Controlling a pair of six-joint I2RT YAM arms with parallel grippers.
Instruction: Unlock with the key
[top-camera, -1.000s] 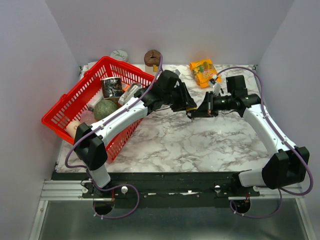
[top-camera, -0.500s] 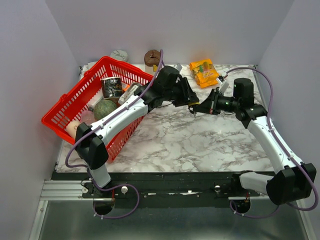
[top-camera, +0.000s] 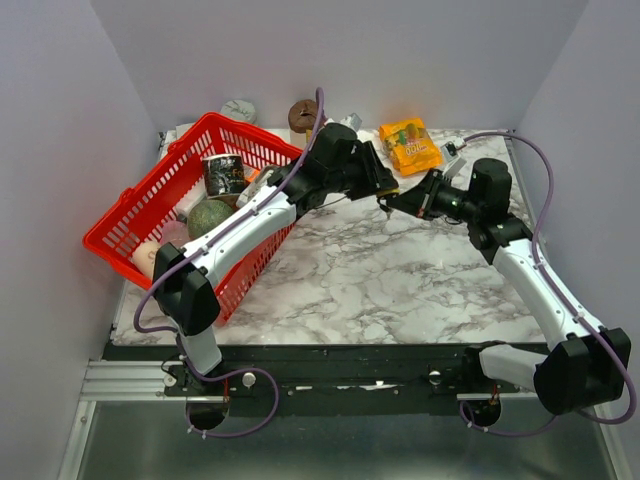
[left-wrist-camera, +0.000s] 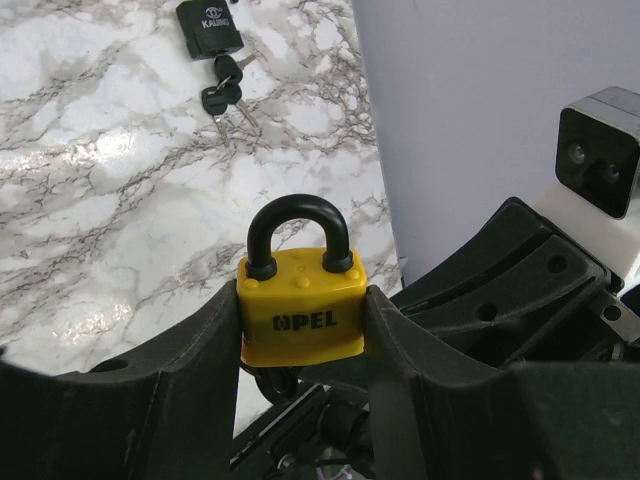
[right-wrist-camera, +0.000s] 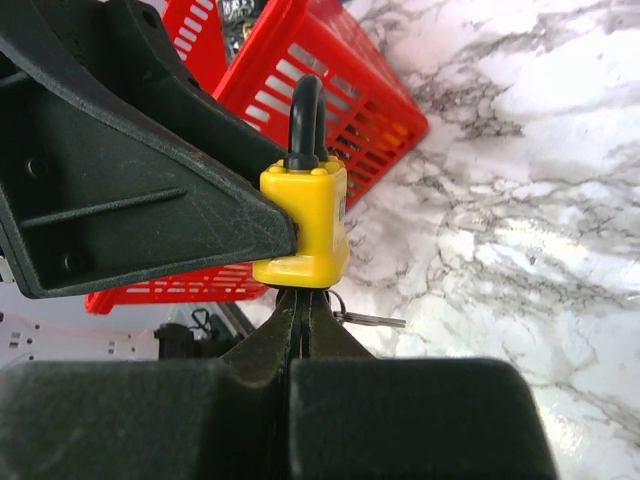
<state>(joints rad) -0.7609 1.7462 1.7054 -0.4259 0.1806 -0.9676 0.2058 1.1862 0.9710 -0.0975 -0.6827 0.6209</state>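
Above the far middle of the table, your right claw is pinched shut under the padlock, a key dangling beside its tips, while your left claw, half open, clamps the padlock's sides.

Your top camera looks down from above and behind, over the whole marble table. Both wrist cameras sit close, viewing the same yellow padlock from different sides.

White marble tabletop, pale lilac walls
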